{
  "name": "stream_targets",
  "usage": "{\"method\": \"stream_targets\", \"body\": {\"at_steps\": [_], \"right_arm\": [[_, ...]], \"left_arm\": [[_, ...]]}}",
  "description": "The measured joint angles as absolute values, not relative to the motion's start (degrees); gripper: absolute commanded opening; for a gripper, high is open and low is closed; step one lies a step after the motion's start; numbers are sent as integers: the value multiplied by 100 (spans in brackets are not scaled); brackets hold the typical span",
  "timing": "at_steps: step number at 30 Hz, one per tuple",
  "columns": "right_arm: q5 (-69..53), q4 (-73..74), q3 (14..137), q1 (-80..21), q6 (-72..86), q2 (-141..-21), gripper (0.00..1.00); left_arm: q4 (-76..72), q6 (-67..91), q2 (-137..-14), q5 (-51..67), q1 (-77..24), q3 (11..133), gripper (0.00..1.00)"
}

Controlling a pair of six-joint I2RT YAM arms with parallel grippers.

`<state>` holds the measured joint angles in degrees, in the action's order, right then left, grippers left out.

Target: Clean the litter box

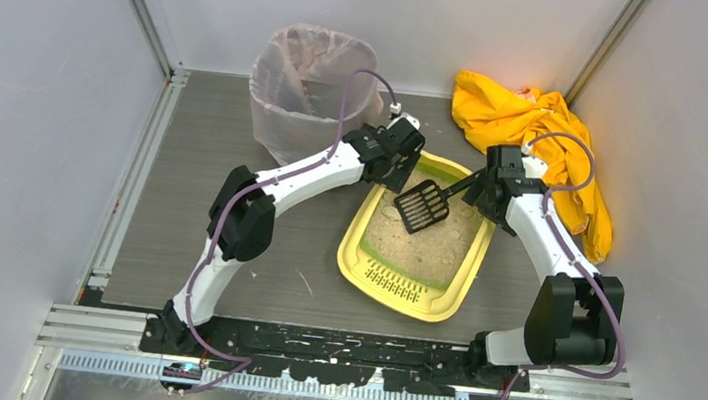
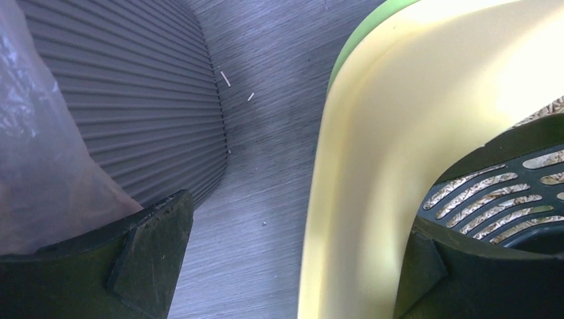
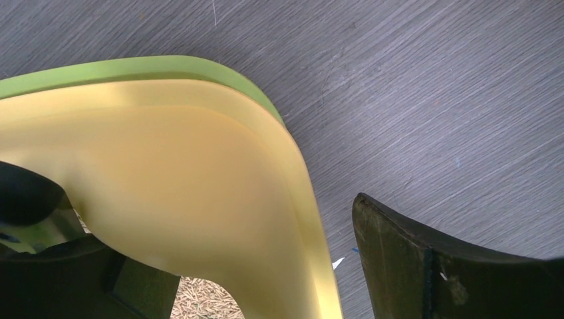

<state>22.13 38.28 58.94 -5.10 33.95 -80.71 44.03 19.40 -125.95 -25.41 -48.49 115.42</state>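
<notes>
Litter box (image 1: 352,252): shallow yellow tray with a green inner rim, lying askew at mid-surface. Its slotted ledge is at the near end and beige litter (image 1: 425,246) fills the floor.

Scoop (image 1: 422,206): black slotted head over the litter at the far end, black handle running toward the far-right corner.

Bin (image 1: 292,87): lined with a pinkish bag, far left, just beyond the tray's far-left corner.

Cloth (image 1: 529,129): yellow, heaped far right on the grey surface (image 1: 233,166).

Left tool (image 1: 396,168): released, jaws wide, straddling the far-left wall. One finger (image 2: 149,256) is outside by the bin, the other (image 2: 465,279) inside and close over the scoop head.

Right tool (image 1: 488,190): released, jaws wide, straddling the far-right corner. One finger (image 3: 439,266) is outside over the surface, the other (image 3: 100,279) inside the tray.

Step in hand, as judged: taking hold of the far rim at both corners.

Handling notes:
- Seat both tools low on the wall before clenching, so the thin rim does not slip out.
- Clench both together, or the tray will likely skew.
- Keep the left inner finger off the scoop head so that only the wall is pinched.
- Lift evenly, since the litter shifts freely and the loose scoop may slide.
</notes>
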Motion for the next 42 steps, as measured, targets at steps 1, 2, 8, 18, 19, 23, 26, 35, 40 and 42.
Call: {"method": "stream_targets", "body": {"at_steps": [1,2,8,18,19,23,26,35,40,42], "right_arm": [[2204,3817,5900,-495,3398,-8079,91],[2191,3815,5905,-478,3398,-8086,91],[2130,3811,5975,-427,3398,-8099,91],[2034,3815,6069,-386,3398,-8180,91],[2023,3819,6080,-381,3398,-8191,91],[1979,3826,6132,-360,3398,-8246,91],[1957,3819,6167,-346,3398,-8296,91],[1951,3795,6222,-301,3400,-8368,91],[1953,3765,6222,-274,3400,-8368,91],[1951,3747,6219,-272,3402,-8368,91]], "left_arm": [[4403,1925,-12630,-2539,-4847,11585,97],[4410,1914,-12669,-2532,-4845,11631,97],[4456,1894,-12833,-2482,-4814,11898,97],[4466,1852,-12916,-2427,-4777,12036,97],[4471,1848,-12936,-2421,-4772,12068,97],[4462,1815,-13006,-2390,-4744,12182,97],[4460,1791,-13013,-2331,-4729,12193,97],[4464,1758,-13124,-2150,-4678,12368,97],[4473,1747,-13181,-2141,-4674,12468,97],[4464,1745,-13181,-2145,-4674,12470,97]]}}
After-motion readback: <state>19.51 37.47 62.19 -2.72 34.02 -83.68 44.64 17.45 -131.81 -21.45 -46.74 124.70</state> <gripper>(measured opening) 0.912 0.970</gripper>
